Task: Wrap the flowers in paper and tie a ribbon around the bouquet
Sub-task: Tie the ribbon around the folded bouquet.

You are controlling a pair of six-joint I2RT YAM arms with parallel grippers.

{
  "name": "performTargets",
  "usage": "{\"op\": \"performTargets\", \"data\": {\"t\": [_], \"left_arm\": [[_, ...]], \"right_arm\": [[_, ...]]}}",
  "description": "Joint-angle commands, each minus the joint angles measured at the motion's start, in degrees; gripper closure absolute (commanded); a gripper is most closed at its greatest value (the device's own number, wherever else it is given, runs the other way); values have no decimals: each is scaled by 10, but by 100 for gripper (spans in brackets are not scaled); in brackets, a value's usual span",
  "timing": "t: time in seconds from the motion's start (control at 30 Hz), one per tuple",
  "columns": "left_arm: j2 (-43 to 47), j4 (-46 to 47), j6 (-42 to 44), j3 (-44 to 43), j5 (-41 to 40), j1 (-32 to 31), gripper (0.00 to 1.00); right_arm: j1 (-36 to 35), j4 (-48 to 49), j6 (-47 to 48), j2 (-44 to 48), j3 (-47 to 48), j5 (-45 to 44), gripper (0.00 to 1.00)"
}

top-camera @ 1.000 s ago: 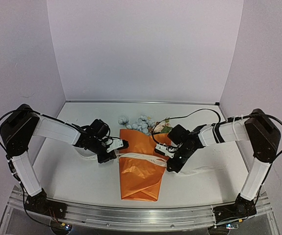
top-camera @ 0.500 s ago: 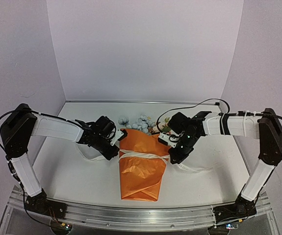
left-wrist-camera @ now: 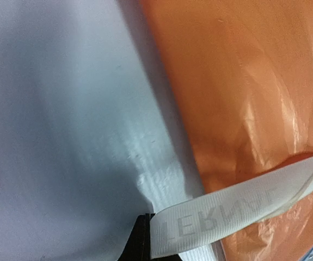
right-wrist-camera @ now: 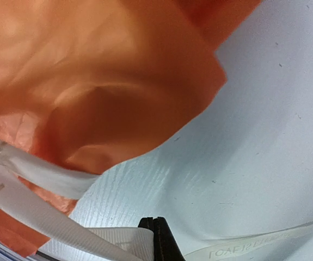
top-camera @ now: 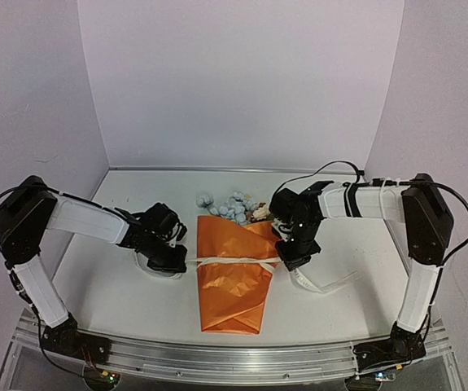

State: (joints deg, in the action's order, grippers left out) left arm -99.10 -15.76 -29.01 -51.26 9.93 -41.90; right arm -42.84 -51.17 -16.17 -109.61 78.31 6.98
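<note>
Left gripper (top-camera: 183,262) and right gripper (top-camera: 289,261) are each clamped on the ribbon (top-camera: 234,261), one at either side of the bouquet (top-camera: 232,285), with the band stretched taut across it. Nearest the arm bases, the paper (top-camera: 229,314) lies closed and flat on the table (top-camera: 120,301), so the wrapping looks done. At the middle the ribbon only lies across the cone. Whether a knot has formed cannot be told, and a loose length trails off to the right. Farthest back, the flowers (top-camera: 234,204) poke from the wide end. Tying appears to be what is left.
</note>
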Motion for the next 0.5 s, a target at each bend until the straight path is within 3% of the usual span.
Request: {"op": "performTargets", "data": {"t": [0.0,0.2,0.47], "left_arm": [[125,47,-157,85,72,128,100],[230,56,-228,175,146,371,100],[241,39,-217,204,149,526,100]], "right_arm": [[71,9,-149,29,-57,-20,100],[159,148,-291,114,-214,4,100],[245,201,-335,228,-345,-12,100]]}}
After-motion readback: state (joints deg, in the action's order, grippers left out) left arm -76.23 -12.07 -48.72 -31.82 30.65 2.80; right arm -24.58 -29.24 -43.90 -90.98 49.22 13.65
